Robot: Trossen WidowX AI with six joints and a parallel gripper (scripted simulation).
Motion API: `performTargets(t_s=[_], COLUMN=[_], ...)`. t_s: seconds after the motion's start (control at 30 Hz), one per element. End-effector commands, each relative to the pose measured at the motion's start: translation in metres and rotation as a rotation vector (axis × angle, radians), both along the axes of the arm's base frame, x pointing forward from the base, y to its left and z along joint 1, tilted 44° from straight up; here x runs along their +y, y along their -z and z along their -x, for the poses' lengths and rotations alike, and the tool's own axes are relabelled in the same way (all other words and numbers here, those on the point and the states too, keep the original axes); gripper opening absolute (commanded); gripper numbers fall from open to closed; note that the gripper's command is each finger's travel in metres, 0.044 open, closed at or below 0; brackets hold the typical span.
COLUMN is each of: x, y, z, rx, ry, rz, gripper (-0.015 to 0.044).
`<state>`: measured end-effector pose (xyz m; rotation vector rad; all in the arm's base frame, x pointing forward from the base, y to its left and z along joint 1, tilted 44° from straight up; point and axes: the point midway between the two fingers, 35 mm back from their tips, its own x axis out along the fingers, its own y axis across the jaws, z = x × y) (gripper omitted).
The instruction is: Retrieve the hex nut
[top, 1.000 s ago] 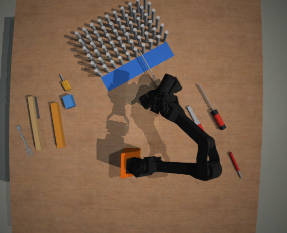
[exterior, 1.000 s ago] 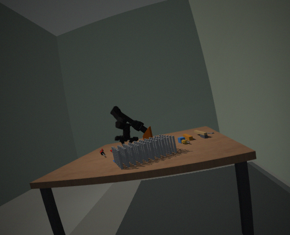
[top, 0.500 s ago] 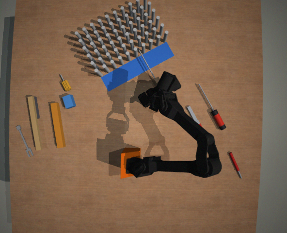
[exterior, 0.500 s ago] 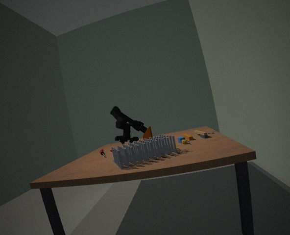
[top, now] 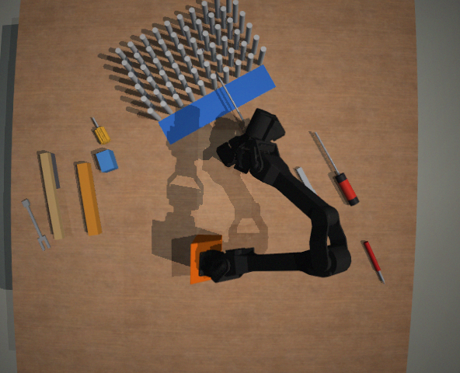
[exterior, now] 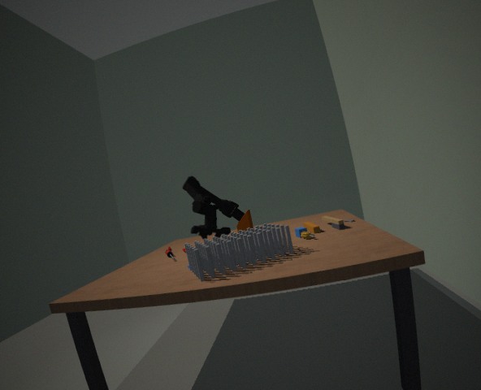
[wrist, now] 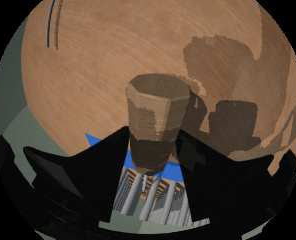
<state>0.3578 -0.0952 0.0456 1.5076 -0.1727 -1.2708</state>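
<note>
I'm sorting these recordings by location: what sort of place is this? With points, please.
Probably a robot test room: plain walls (exterior: 215,105), a black arm (top: 294,193) (exterior: 219,201) mounted on a wooden table (top: 262,321) (exterior: 337,252), and a field of standing metal spacers (top: 188,60) (exterior: 240,247).

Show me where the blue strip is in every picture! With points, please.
Top: upper middle, slanting in front of the rods (top: 169,86) (exterior: 249,247) (wrist: 149,200).
Outside: only a tiny bit peeks out, left of centre, behind the rods.
Wrist: below the middle, behind the tool's brown handle (wrist: 158,115).
Match them by the rods, seen in all three.
</note>
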Motion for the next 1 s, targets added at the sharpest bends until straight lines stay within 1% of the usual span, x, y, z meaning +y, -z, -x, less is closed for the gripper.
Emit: performTargets(t_s=[0.0,0.97], x=[0.003,0.010], y=[0.001,0.007], z=[-0.004,-0.020], rx=[-0.006,-0.007], ry=[0.001,0.000], rz=[-0.001,-0.002], gripper=[0.0000,0.0000])
